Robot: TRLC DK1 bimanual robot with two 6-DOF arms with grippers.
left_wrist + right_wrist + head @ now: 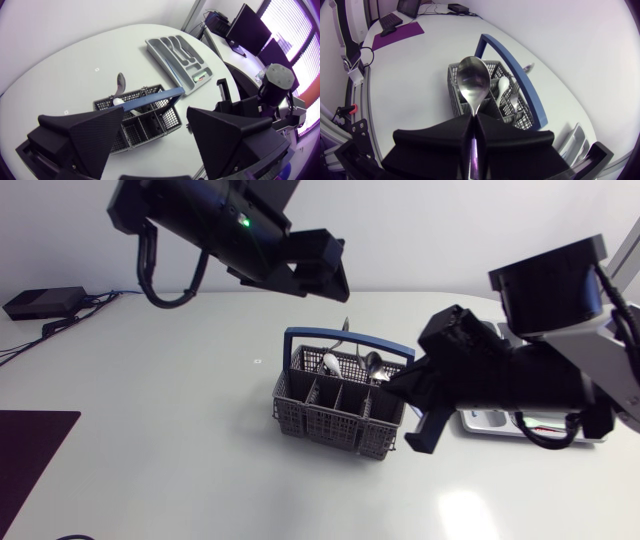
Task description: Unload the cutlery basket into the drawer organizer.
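R gripper [472, 122] pinched tight on steel spoon [474, 82] by its handle, bowl sticking out ahead of the fingers, over the grey cutlery basket [335, 408]. L gripper [155, 117] spread wide, nothing betw. its fingers, hanging above basket's blue handle [150, 97]. Basket holds at least 2 more pcs: white spoon [503, 85], fork [514, 101]. Drawer organizer [165, 65] lies beyond basket, apart from it, w/ cutlery in some slots. Green label [200, 76] at 1 end, print too small to read.
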